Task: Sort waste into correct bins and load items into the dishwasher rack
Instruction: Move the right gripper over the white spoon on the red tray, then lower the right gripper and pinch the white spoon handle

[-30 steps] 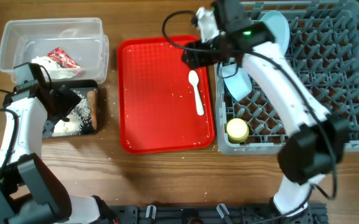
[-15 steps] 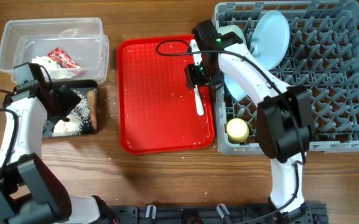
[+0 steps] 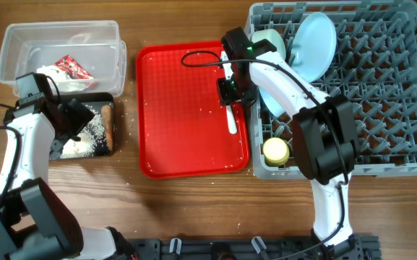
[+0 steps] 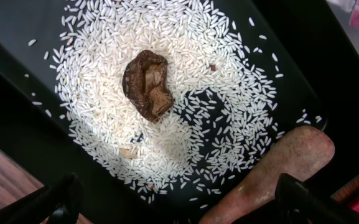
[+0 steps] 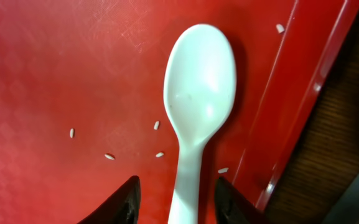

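— What is the right gripper (image 5: 178,198) doing?
— It is hovering over the smooth white plastic spoon (image 5: 199,93) with its jaws parted either side of the handle, gripping nothing. The spoon is lying on the glossy, chequer-textured flat red tray (image 5: 55,74).
— And the left gripper (image 4: 182,208)?
— It is hanging spread wide above the shallow black tray (image 4: 5,31). There a wrinkled brown lump (image 4: 148,84) is sitting in loose white rice (image 4: 229,124), beside a rounded orange-brown stick (image 4: 279,168).
— Is anything changing?
— A second ago the right arm was higher above the red tray; now it is low over the spoon. The left arm is staying put.
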